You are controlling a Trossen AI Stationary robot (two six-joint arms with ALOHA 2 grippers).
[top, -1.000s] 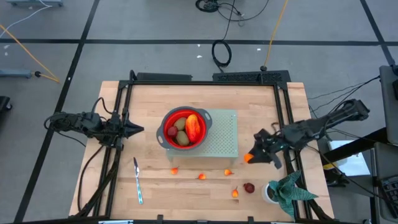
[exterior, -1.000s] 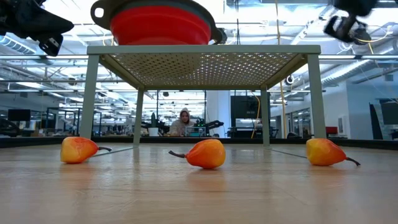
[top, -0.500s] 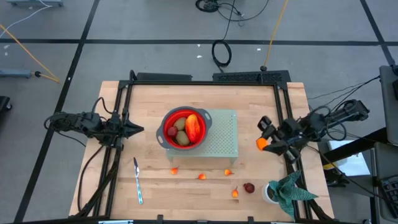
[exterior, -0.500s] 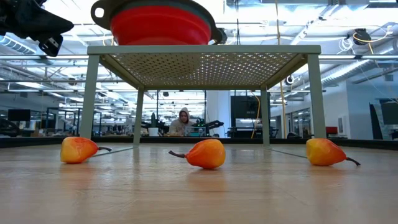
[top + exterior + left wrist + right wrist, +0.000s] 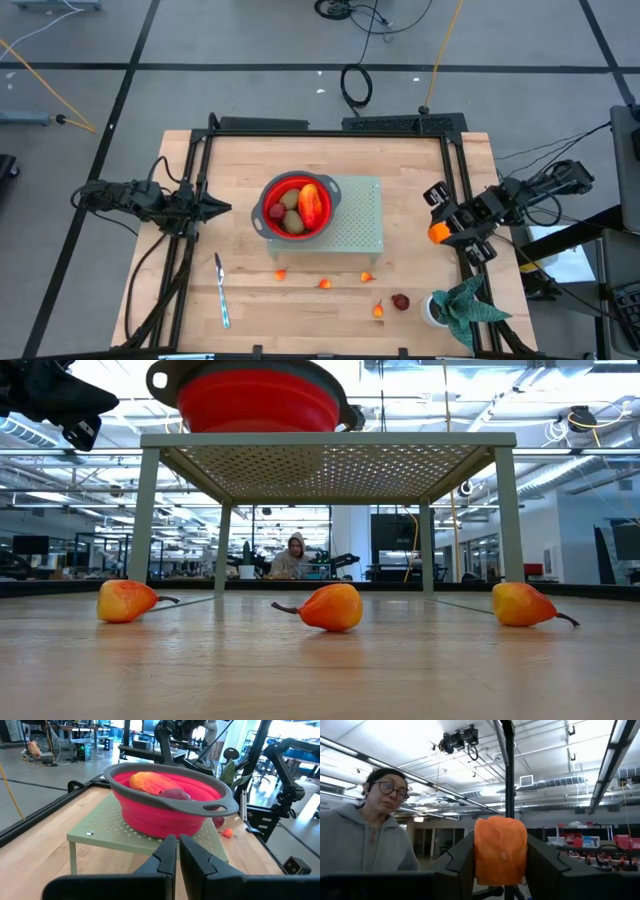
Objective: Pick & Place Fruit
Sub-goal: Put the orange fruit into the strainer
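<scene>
A wooden table [image 5: 240, 160] stands on a grey floor [image 5: 250, 40] marked with dark lines, where cables [image 5: 355, 85] lie coiled. Beyond it is a large open workshop with bright ceiling lights, exposed pipes, desks and monitors. A person in a grey hoodie [image 5: 365, 845] stands nearby.

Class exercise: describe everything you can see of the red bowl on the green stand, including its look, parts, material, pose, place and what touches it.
The red bowl is round with a grey rim that widens into a flat grey tab pierced by a slot. Its stepped wall looks like soft, collapsible rubber. It sits upright on the perforated pale-green stand, toward that stand's left end, near the table's middle. Inside lie two brownish kiwis, a long red-orange piece and a dark red round one. No gripper touches it.
</scene>
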